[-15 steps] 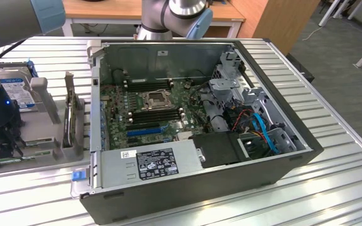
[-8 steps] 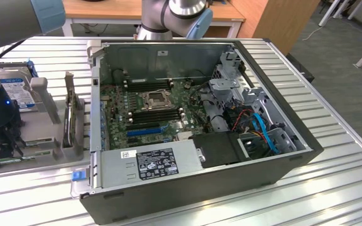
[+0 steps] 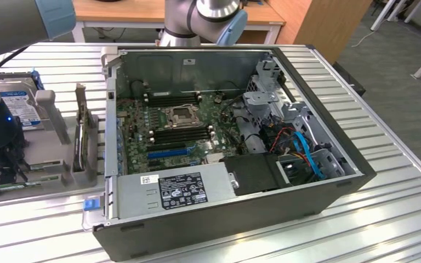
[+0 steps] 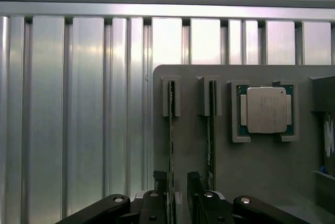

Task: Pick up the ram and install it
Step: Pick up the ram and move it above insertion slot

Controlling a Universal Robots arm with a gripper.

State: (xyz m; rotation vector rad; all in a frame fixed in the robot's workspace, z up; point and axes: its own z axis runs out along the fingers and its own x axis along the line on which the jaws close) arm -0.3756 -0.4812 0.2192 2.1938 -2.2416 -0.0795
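Bright overhead light is glaring in white bands off the ribbed silver aluminium tabletop [image 4: 78, 109] beyond the black gripper [image 4: 177, 178], which is sitting dark and shadowed against it.

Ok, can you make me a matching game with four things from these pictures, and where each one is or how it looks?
Things:
1. ram
2. processor chip
3. gripper
4. blue cable

Places or states:
A. inside the open computer case
B. open, with one finger on each side of the ram
C. silver, lying flat in a square pocket of the gray holder
D. standing on edge in a narrow slot of the gray holder

Right pairs: 1-D, 2-C, 3-B, 4-A.
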